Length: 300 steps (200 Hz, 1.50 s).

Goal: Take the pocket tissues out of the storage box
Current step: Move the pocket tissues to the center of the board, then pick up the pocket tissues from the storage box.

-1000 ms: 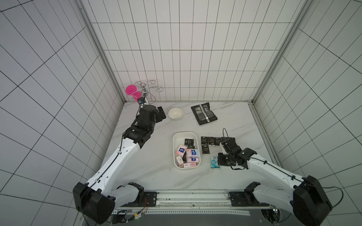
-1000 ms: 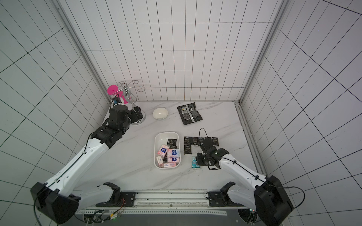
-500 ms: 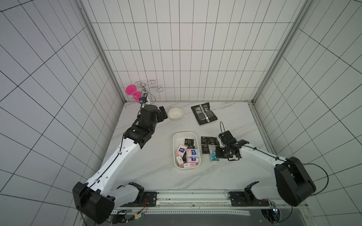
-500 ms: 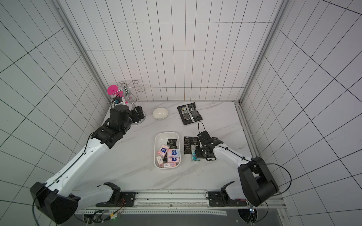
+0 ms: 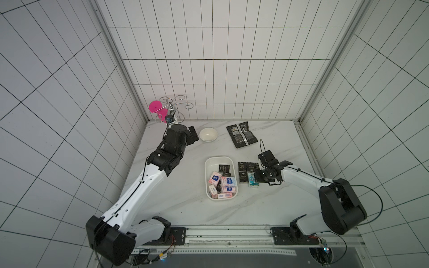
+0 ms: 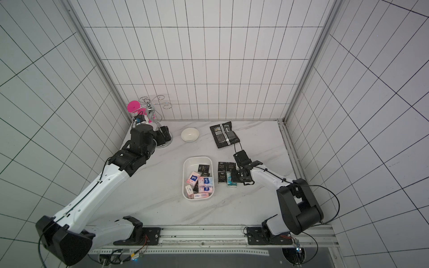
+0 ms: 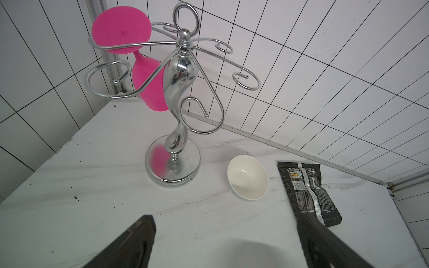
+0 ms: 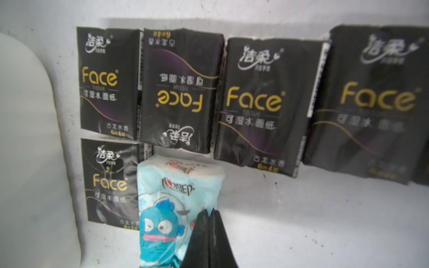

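Note:
The storage box [image 5: 218, 158] is a shallow white tray mid-table, holding several pink-white pocket tissues [image 5: 228, 182] and black ones [image 5: 224, 168]. Just right of it, several black "Face" packets [image 8: 262, 104] lie flat on the table in a row, with a teal packet [image 8: 167, 208] [image 5: 252, 182] lying close beside them. My right gripper [image 8: 209, 212] [image 5: 257, 179] is shut, its fingers pressed together, and it sits low at the teal packet's right edge. My left gripper [image 7: 225, 217] [image 5: 192, 137] is open and holds nothing, hovering over the table's far left.
A chrome glass stand [image 7: 178, 92] with a pink glass [image 7: 148, 83] fills the far left corner. Beside it are a small white bowl [image 5: 208, 134] and a large black foil pouch [image 5: 242, 134]. The box wall [image 8: 27, 139] is close to the loose packets.
My right gripper has swung away from the front edge toward the black packets, and the teal packet has slid with it up beside them. The left arm has barely moved.

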Motion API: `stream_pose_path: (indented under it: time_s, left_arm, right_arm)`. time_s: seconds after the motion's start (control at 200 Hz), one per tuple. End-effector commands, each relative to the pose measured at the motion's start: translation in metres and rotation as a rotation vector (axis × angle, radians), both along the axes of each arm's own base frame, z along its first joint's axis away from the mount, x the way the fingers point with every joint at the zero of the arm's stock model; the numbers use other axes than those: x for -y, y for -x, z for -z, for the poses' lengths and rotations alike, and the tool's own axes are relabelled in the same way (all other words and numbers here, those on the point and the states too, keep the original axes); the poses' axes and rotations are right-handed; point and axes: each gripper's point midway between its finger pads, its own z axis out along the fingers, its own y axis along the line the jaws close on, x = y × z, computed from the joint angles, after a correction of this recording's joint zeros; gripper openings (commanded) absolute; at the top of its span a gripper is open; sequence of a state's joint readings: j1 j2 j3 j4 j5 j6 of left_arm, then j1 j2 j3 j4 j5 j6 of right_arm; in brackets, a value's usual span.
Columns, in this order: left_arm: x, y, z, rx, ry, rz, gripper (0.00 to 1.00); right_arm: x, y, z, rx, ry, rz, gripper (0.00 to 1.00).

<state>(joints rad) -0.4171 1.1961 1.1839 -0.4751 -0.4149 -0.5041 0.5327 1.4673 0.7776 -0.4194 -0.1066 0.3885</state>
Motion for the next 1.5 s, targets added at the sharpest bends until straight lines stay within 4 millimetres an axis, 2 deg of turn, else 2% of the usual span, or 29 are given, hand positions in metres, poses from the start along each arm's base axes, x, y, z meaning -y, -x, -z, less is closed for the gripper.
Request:
stream_pose_path:
  time_s: [0.0, 0.355, 0.62, 0.735, 1.0, 1.139, 1.314, 1.494]
  left_arm:
    - [-0.001, -0.001, -0.009, 0.02, -0.011, -0.003, 0.99]
    - [-0.001, -0.001, -0.008, 0.018, -0.013, -0.006, 0.99]
    - [-0.002, -0.001, -0.008, 0.018, -0.015, -0.006, 0.99]
    - [-0.002, -0.002, -0.007, 0.017, -0.014, -0.005, 0.99]
    - [-0.002, -0.002, -0.008, 0.017, -0.013, -0.006, 0.99]
    - [-0.001, -0.003, -0.005, 0.012, -0.016, -0.009, 0.99]
    - [0.002, -0.006, -0.001, 0.001, -0.007, -0.003, 0.99]
    - [0.003, -0.006, -0.002, 0.0, -0.013, 0.003, 0.98]
  right_arm:
    - [0.001, -0.01, -0.003, 0.013, 0.014, 0.008, 0.05]
    - [-0.003, -0.015, -0.002, 0.008, 0.001, 0.016, 0.06]
    - [0.0, -0.013, -0.009, 0.023, 0.003, 0.024, 0.2]
    - [0.001, -0.013, -0.024, 0.05, -0.004, 0.022, 0.22]
    - [0.001, -0.013, -0.079, 0.148, -0.052, -0.001, 0.28]
    - [-0.02, -0.011, -0.103, 0.185, -0.142, -0.071, 0.35]
    - [-0.064, -0.013, -0.131, 0.25, -0.171, -0.187, 0.41]
    - [-0.111, -0.02, -0.135, 0.258, -0.104, -0.313, 0.42]
